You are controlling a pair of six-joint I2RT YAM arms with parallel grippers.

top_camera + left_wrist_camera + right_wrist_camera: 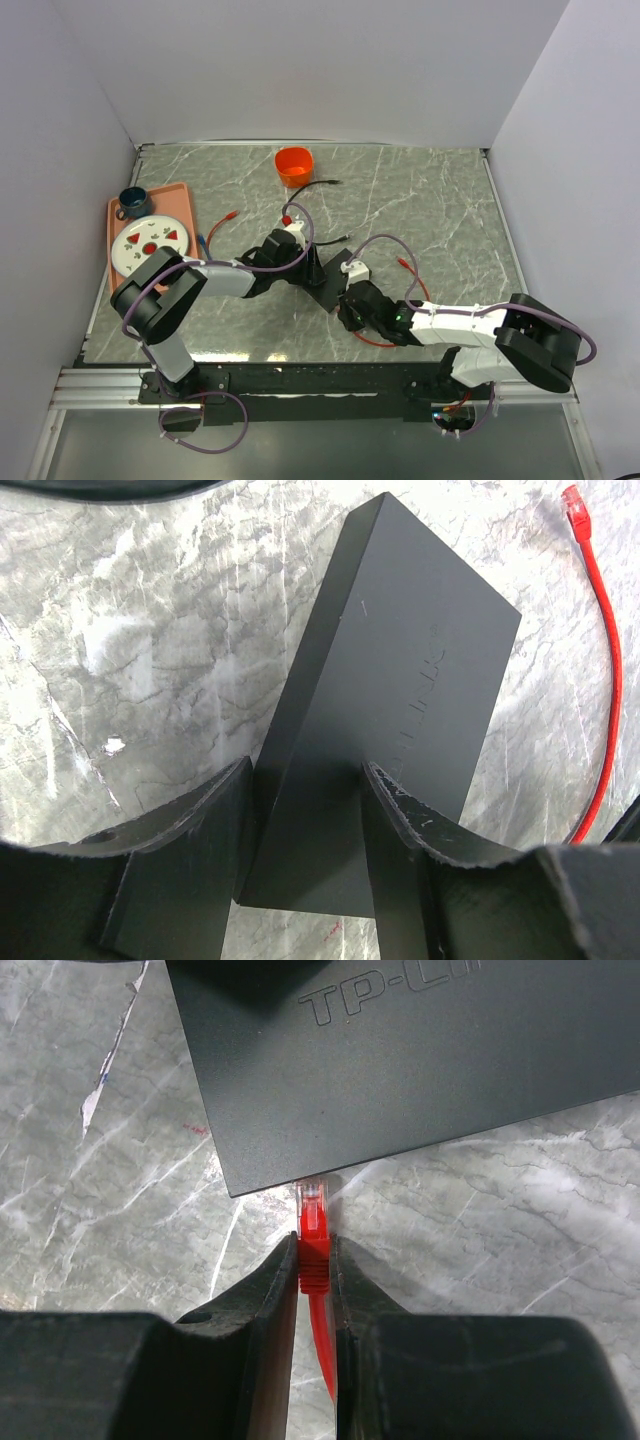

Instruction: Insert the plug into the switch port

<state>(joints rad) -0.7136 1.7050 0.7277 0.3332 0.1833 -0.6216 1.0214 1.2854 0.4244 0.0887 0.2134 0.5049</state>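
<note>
The flat matte-black switch box rests tilted on the marble table, lettered face toward the right wrist view. My left gripper straddles its near end, one finger against a narrow side and the other finger on the broad face. My right gripper is shut on the red plug, whose clear tip touches the box's lower edge near a corner. The switch port is hidden under that edge. From above, both grippers meet at the box.
An orange cup stands at the back. On the left, a pink tray carries a plate and a mug. A loose red cable end lies right of the box, a black cable near the cup, another red tip by the tray.
</note>
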